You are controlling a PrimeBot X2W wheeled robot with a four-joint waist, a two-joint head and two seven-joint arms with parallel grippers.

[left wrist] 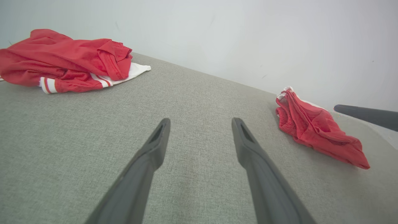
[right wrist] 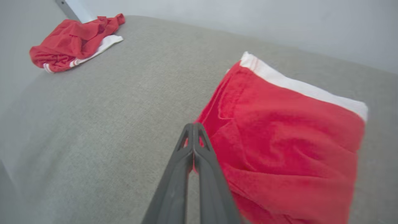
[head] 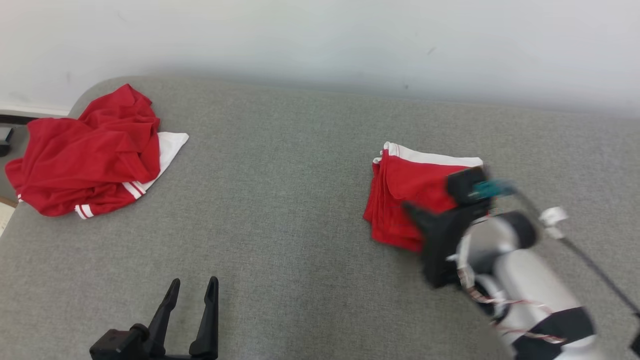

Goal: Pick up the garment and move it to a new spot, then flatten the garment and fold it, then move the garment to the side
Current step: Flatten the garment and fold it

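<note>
A folded red garment (head: 407, 187) with a white band lies on the right of the grey padded surface (head: 280, 200); it also shows in the left wrist view (left wrist: 314, 130) and the right wrist view (right wrist: 279, 140). My right gripper (head: 410, 207) is shut with nothing between its fingers. Its tips (right wrist: 192, 125) hover at the garment's left edge, and from the left wrist it appears as a dark bar (left wrist: 337, 108) above the cloth. My left gripper (head: 194, 282) stands open near the front edge, empty, over bare fabric (left wrist: 200, 121).
A crumpled pile of red and white clothes (head: 85, 155) (left wrist: 62, 59) (right wrist: 71, 40) lies at the surface's far left corner. A pale wall (head: 320, 40) runs behind. The surface's rounded left edge drops to the floor (head: 5, 145).
</note>
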